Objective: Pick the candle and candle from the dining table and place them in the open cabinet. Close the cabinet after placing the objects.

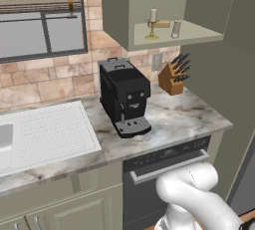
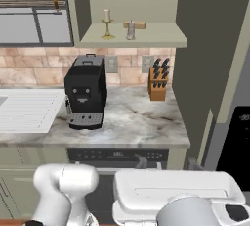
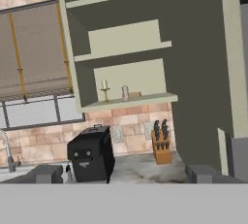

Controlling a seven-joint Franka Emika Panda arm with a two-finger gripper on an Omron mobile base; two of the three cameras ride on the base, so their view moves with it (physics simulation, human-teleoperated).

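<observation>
The open cabinet (image 1: 164, 37) hangs on the wall above the marble counter (image 1: 179, 119), at about one o'clock in the left base view and twelve o'clock in the right base view. Both candles stand on its lowest shelf: the cream candle on its gold holder (image 1: 152, 24) upright toward the left, and the stubby pale-grey candle (image 1: 176, 29) a little to its right, apart from it, with a small tan block (image 1: 162, 24) lying between and behind them. In the hand view the gripper (image 3: 123, 173) sits at six o'clock, its two dark fingertips (image 3: 46, 173) spread wide with nothing between them, well back from the cabinet. The cabinet's door (image 3: 201, 68) stands swung out on the right side. Below the shelf, a black coffee machine (image 1: 124, 97) stands on the counter, with a wooden knife block (image 1: 173, 77) at its two o'clock against the brick wall.
</observation>
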